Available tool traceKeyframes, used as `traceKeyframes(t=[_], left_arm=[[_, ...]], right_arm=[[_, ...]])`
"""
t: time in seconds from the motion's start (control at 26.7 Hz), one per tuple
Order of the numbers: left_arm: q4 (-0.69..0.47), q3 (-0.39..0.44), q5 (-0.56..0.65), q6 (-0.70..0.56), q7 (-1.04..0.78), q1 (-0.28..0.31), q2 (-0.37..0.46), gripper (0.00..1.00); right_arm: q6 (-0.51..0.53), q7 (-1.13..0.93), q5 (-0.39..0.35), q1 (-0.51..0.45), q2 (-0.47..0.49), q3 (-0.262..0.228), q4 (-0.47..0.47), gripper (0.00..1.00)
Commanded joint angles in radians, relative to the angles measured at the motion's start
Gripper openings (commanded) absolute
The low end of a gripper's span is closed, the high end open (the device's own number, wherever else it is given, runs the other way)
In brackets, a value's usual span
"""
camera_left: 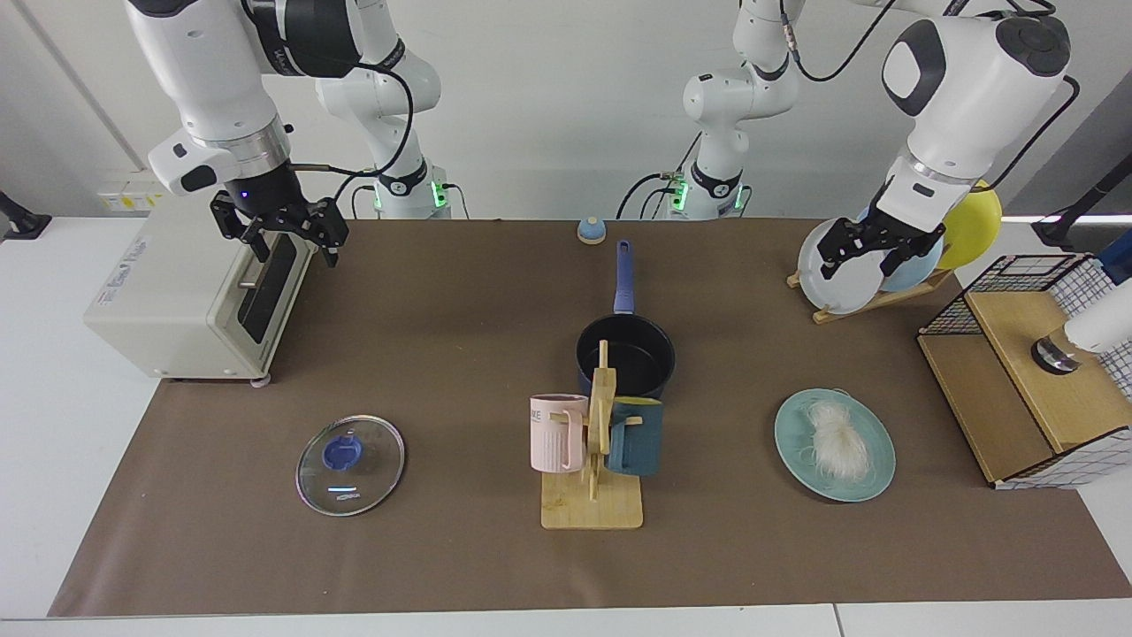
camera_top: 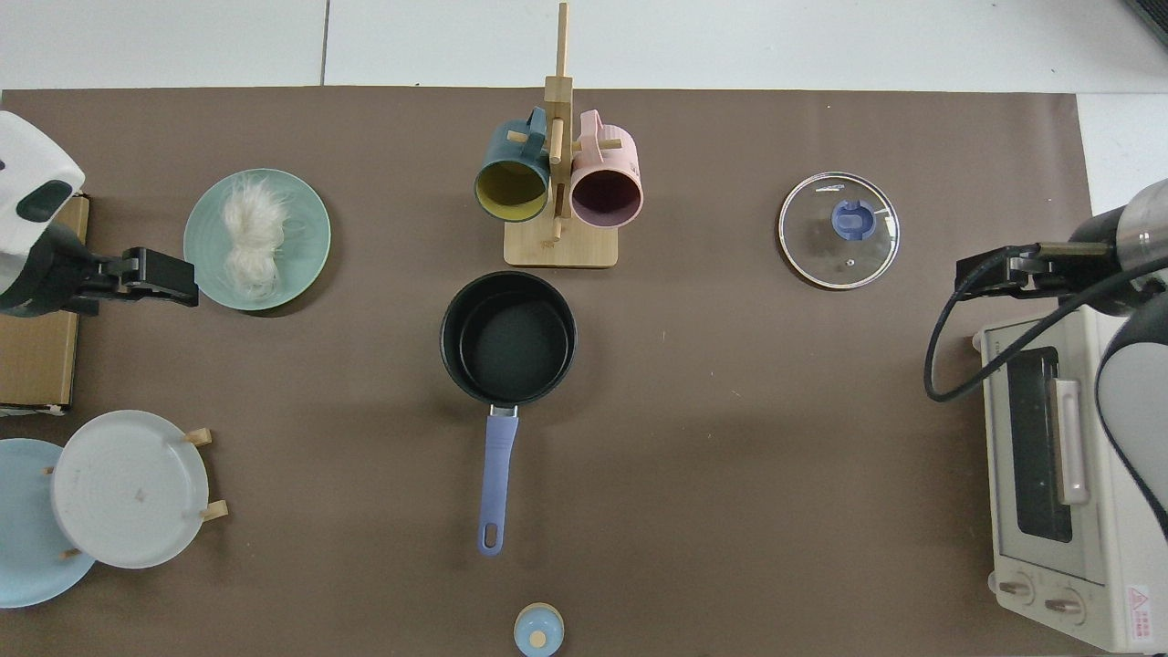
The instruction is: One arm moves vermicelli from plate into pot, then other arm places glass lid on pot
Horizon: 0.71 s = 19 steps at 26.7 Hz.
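Note:
The vermicelli (camera_left: 836, 447) (camera_top: 251, 237) lies in a whitish tangle on the teal-green plate (camera_left: 875, 469) (camera_top: 306, 228). In the middle of the mat the pot (camera_left: 625, 354) (camera_top: 508, 339) stands empty, its blue handle pointing toward the robots. The glass lid (camera_left: 350, 464) (camera_top: 839, 230) lies flat on the mat, blue knob up. My left gripper (camera_left: 856, 264) (camera_top: 182, 276) hangs open in the air, in front of the plate rack and beside the teal plate. My right gripper (camera_left: 298, 257) (camera_top: 967, 276) waits open above the toaster oven's front, apart from the lid.
A wooden mug rack (camera_left: 592, 442) with a pink and a dark teal mug stands just in front of the pot. A toaster oven (camera_left: 177, 292), a rack of white, light blue and yellow plates (camera_left: 840, 274), a wire basket (camera_left: 1035, 372) and a small blue knobbed object (camera_left: 591, 231) ring the mat.

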Motion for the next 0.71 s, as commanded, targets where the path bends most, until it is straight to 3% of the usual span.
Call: traceKeyframes(t=[0.0, 0.41, 0.67], left_arm=[[0.022, -0.007, 0.03, 0.078, -0.008, -0.01, 0.09, 1.0], [0.055, -0.03, 0.102, 0.361, -0.016, -0.01, 0.308, 1.0], [0.051, -0.031, 0.199, 0.48, -0.008, -0.011, 0.417, 1.0]], right_arm=[[-0.01, -0.035, 0.013, -0.01, -0.004, -0.001, 0.005, 1.0], [-0.018, -0.033, 0.014, -0.006, -0.018, -0.006, 0.007, 1.0], [-0.047, -0.027, -0.004, 0.005, 0.018, 0.005, 0.077, 1.0]])
